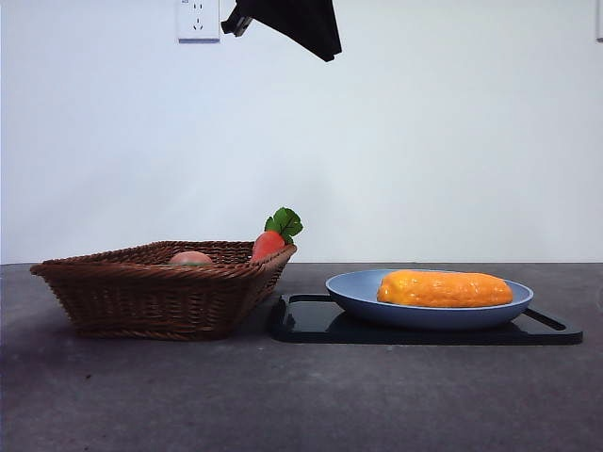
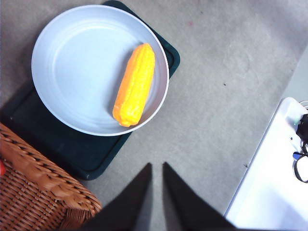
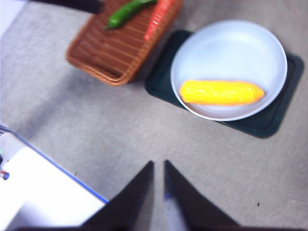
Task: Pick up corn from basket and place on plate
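The orange-yellow corn [image 1: 445,289] lies on its side in the blue plate [image 1: 353,287], touched by neither gripper. The plate rests on a flat black tray [image 1: 311,325]. To the left stands the brown wicker basket [image 1: 141,297]. In the left wrist view my left gripper [image 2: 156,166] is shut and empty, hanging above bare table, near the basket's corner [image 2: 33,187] and short of the corn [image 2: 134,84] and plate [image 2: 72,62]. My right gripper [image 3: 159,163] is also shut and empty, high over the table, well back from the corn [image 3: 221,92], plate [image 3: 231,43] and basket [image 3: 106,48].
A red-orange carrot [image 1: 268,243] with green leaves and a small pinkish round item [image 1: 191,257] stay in the basket. An arm's black tip [image 1: 297,24] shows at the top of the front view. White equipment [image 2: 274,183] sits at the table's edge.
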`<state>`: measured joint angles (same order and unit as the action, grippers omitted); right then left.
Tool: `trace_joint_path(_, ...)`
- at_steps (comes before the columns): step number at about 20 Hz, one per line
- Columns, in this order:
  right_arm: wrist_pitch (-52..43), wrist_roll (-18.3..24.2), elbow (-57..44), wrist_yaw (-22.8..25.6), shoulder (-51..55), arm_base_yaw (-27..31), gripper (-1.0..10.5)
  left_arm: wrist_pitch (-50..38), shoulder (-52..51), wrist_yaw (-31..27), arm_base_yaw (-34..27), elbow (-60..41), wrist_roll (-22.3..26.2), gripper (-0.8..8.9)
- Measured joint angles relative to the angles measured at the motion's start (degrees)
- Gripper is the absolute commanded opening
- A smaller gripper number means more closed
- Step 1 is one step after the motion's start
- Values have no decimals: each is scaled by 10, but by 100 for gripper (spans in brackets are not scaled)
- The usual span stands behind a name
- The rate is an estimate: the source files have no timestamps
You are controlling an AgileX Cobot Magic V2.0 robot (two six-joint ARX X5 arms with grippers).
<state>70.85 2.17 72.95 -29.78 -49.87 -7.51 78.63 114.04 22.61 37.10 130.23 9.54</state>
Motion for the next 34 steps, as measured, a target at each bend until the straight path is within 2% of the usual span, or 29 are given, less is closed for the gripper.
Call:
trace_joint_path(7, -2, 7, 0, 1, 45, -1, 4, 0, 0, 0, 0, 0, 0, 7)
trace_joint_path(25, -135, 9, 0, -1, 46, -1, 4, 14, 0, 0, -5, 0, 0, 7)
trace_joint_path(26, -140, 9, 0, 0, 46, -1, 4, 14, 0, -4, -5, 0, 1, 8)
trace_joint_path(29, -151, 9, 0, 0, 46, -1, 4, 15, 0, -69, -6, 1, 9, 8)
trace_joint_path(34, -150, 9, 0, 0, 46, -1, 4, 18, 0, -77, -18, 1, -3, 8)
